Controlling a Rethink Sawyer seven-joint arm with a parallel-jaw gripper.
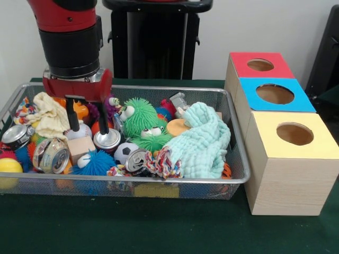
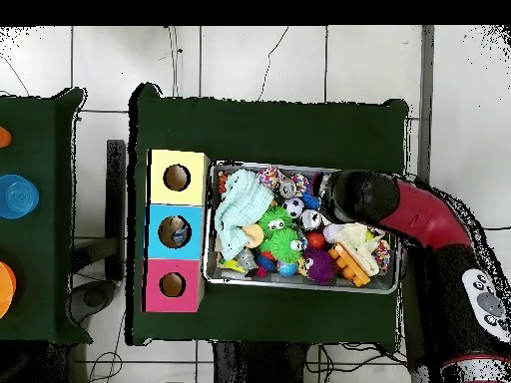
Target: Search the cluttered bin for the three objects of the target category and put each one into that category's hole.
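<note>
The silver wire mesh bin (image 1: 159, 181) is full of toys, cloths and cans; it also shows in the overhead view (image 2: 299, 167). My gripper (image 1: 87, 126) is open, with both fingers (image 1: 101, 123) lowered into the bin's left part. They straddle a white ball (image 1: 79, 130) and a wooden block (image 1: 80, 146). A silver can (image 1: 108, 139) stands against the right finger. One see-through plastic bottle (image 1: 178, 100) peeks out at the back by the mint cloth. Other bottles are hidden. The red-topped box's hole (image 1: 260, 64) is farthest back on the right, and at the row's bottom in the overhead view (image 2: 172, 285).
Blue-topped (image 1: 275, 93) and yellow-topped (image 1: 294, 134) boxes stand in front of the red one. A mint cloth (image 1: 201, 145), green fuzzy toys (image 1: 140, 115), crushed cans (image 1: 51, 155) (image 1: 16, 135) (image 1: 139, 160) and a cream cloth (image 1: 48, 114) fill the bin. In the overhead view the arm (image 2: 399, 209) covers the gripper.
</note>
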